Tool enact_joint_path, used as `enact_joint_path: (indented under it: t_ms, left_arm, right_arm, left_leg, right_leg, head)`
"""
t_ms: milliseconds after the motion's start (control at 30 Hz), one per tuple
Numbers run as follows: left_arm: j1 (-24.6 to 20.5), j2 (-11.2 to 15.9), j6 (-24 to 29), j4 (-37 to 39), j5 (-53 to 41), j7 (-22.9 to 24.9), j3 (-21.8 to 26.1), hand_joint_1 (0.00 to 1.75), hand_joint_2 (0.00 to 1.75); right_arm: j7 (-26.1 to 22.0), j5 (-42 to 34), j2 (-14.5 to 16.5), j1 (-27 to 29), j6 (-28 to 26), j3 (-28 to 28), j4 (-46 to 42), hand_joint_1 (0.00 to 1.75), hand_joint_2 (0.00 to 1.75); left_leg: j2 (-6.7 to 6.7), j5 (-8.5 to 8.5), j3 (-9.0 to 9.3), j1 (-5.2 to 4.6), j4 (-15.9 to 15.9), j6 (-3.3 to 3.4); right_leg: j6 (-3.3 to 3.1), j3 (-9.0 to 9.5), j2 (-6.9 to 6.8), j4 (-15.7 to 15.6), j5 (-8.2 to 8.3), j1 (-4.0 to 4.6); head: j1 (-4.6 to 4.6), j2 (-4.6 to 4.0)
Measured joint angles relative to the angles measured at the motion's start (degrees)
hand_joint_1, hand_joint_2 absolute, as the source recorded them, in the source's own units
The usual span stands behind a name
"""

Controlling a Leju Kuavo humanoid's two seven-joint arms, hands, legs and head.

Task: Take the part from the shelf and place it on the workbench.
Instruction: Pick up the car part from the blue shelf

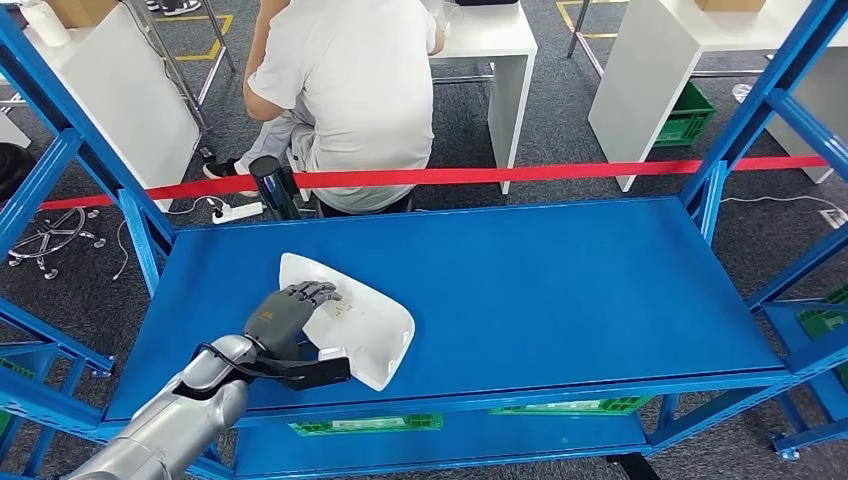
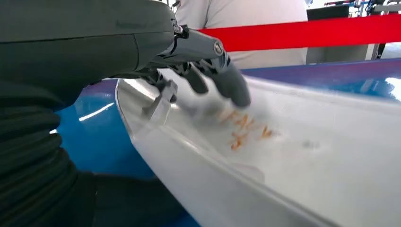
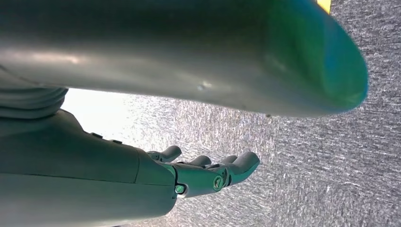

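Note:
The part [image 1: 370, 325] is a white, shallow, tray-like shell lying flat on the blue shelf [image 1: 560, 280], left of its middle and near the front edge. My left hand [image 1: 285, 312] lies over the part's near left edge, with its dark fingers [image 1: 315, 293] spread on the top surface. Seen from the left wrist, the fingers [image 2: 222, 78] hover on or just above the inside of the part [image 2: 307, 156], blurred and apart, and no closed grip shows. My right hand [image 3: 208, 172] hangs over grey carpet, fingers loosely extended and holding nothing.
Blue shelf uprights [image 1: 745, 120] and diagonal braces frame both sides. A person [image 1: 350, 90] sits with their back to me behind a red tape [image 1: 560, 173]. White tables [image 1: 490, 40] stand beyond. Green crates [image 1: 365, 424] sit on the lower shelf.

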Motion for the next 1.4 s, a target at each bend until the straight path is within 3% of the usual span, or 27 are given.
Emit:
enact_joint_path:
  t_ms: [667,900,1000,1100,1333,1400]
  left_arm:
    - [2.63,0.57,2.29,-1.65,2.92,-5.19,4.28,1.75,1.75]
    - [4.99,1.09,1.53,-4.69,8.44,-11.96,6.58,1.75,1.75]
    - [6.67,1.16,-4.67,-8.62,15.99,-12.43,8.8,1.75,1.75]
    - [8.95,1.43,-15.71,-16.74,26.73,-10.13,11.9,1.75,1.75]
    - [15.4,2.86,-30.98,-35.71,47.65,-10.4,16.26,1.75,1.75]
    - [16.81,3.69,-34.12,-41.83,52.43,-10.09,17.45,1.75,1.75]
  right_arm:
    - [-0.11,1.5,0.37,-0.13,-0.06,-0.3,0.0,0.0,0.0]
    - [-0.06,1.6,0.42,-0.1,0.02,-0.67,0.0,0.0,0.0]
    - [0.05,1.57,0.53,-0.13,-0.04,-0.95,0.0,0.0,0.0]
    - [0.28,1.53,0.58,-0.04,-0.11,-1.34,0.0,0.0,0.0]
    - [1.09,1.45,0.62,0.1,-0.23,-2.51,0.0,0.0,0.0]
    - [0.97,1.43,0.7,0.08,-0.15,-2.96,0.0,0.0,0.0]
  left_leg:
    - [-0.06,-0.03,-0.01,0.0,0.0,0.02]
    - [-0.13,-0.03,-0.01,0.0,0.0,0.02]
    - [-0.17,-0.04,0.0,-0.01,0.0,0.03]
    - [-0.3,-0.05,-0.01,-0.02,0.0,0.04]
    - [-0.27,-0.06,-0.09,-0.03,0.01,0.05]
    - [-0.25,-0.01,-0.05,-0.25,-0.12,0.58]
  right_leg:
    - [0.01,0.03,-0.05,-0.01,-0.04,0.0]
    - [0.05,0.04,-0.06,-0.02,-0.08,0.0]
    - [0.08,0.06,-0.08,-0.04,-0.09,-0.02]
    - [0.15,0.11,-0.17,-0.07,-0.13,-0.04]
    - [0.16,0.02,-0.12,-0.09,-0.14,-0.04]
    - [0.6,0.31,-0.15,-0.69,0.19,-0.3]
  head:
    - [0.0,0.0]
    - [0.0,0.0]
    - [0.0,0.0]
    - [0.0,0.01]
    - [0.0,0.0]
    - [-0.01,0.0]
